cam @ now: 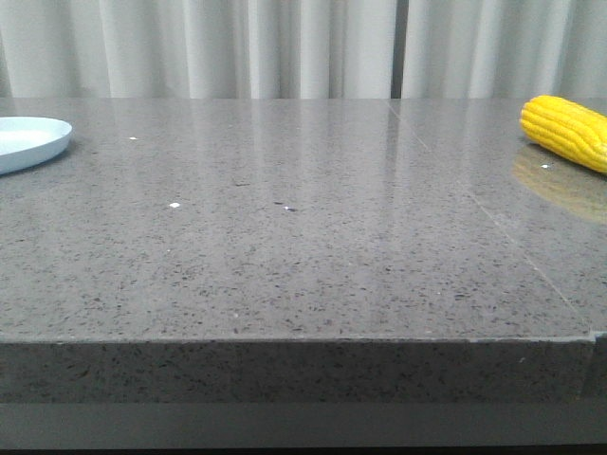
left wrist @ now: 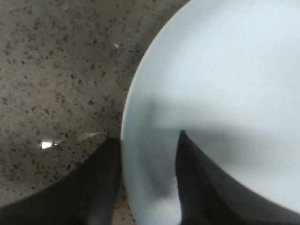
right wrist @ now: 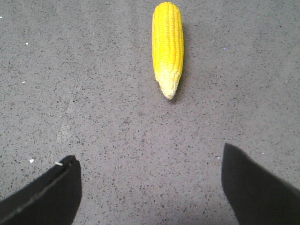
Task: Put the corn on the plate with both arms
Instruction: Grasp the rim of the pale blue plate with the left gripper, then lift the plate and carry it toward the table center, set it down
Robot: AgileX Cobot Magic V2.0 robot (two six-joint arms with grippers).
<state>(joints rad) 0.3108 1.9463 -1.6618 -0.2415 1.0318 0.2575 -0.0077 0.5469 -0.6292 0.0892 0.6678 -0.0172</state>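
Right wrist view: the right fingers are spread wide and empty, short of the corn, which could roll on the tabletop. The left fingers straddle the rim of the plate, far from the corn, and could tip it.

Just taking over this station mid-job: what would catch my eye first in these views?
The bright yellow corn lies at the far right of the grey table, its pale tip toward the open right hand, untouched. The pale blue plate sits at the far left edge, with the left hand straddling its rim.
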